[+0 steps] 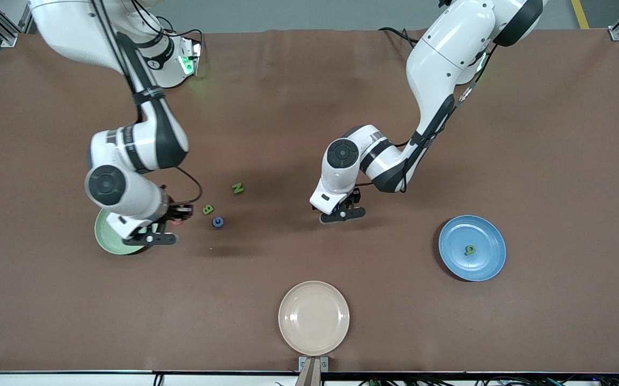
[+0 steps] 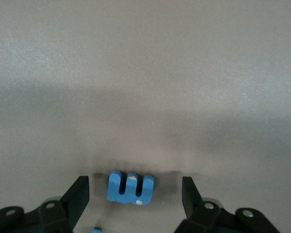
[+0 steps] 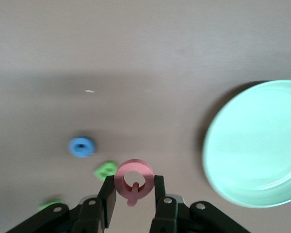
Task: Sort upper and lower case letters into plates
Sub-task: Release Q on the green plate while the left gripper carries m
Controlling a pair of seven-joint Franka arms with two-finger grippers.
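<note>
My right gripper (image 1: 179,214) is shut on a pink-red Q (image 3: 134,180), held over the table beside the pale green plate (image 1: 107,236), which also shows in the right wrist view (image 3: 257,145). My left gripper (image 1: 343,210) is open and low over the middle of the table, its fingers either side of a blue m (image 2: 131,188) without touching it. A green N (image 1: 238,188), a green B (image 1: 208,209) and a blue G (image 1: 218,221) lie between the two grippers. The blue plate (image 1: 489,260) at the left arm's end holds one green letter (image 1: 470,250).
A beige plate (image 1: 314,317) sits near the table edge closest to the front camera. A small blue piece (image 2: 97,229) lies by the left gripper's finger. The brown table (image 1: 309,107) is bare elsewhere.
</note>
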